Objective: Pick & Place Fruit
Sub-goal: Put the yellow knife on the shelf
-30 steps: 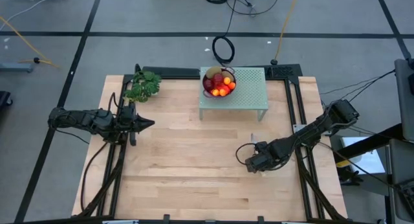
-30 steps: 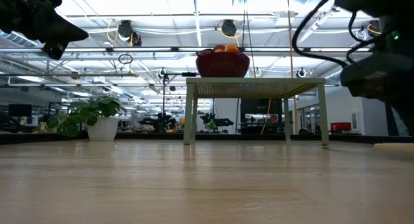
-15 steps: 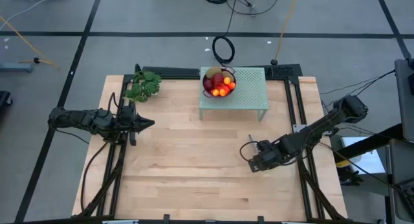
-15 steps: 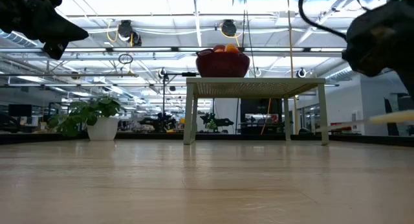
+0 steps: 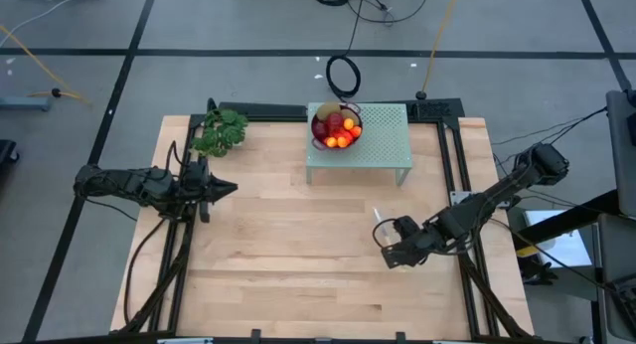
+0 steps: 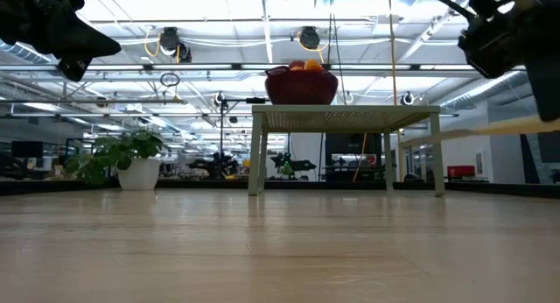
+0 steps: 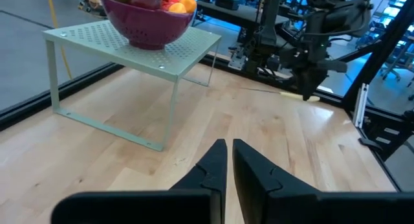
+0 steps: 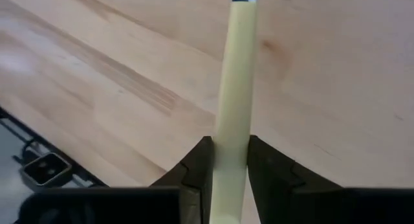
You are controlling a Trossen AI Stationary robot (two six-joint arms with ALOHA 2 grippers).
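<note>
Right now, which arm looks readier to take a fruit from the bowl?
Probably the left. Its gripper is shut on nothing and points toward the bowl on the stand. The right gripper is shut on the knife, which it would have to put down first.

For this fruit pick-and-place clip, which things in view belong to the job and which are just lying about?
Belongs to the job:
- fruit, piled in the red bowl
- left gripper, shut, waiting near the plant
- right gripper, shut on the knife

Just lying about:
- small green table under the bowl
- plant at the far left corner
- knife, yellow-handled, lifted off the tabletop
</note>
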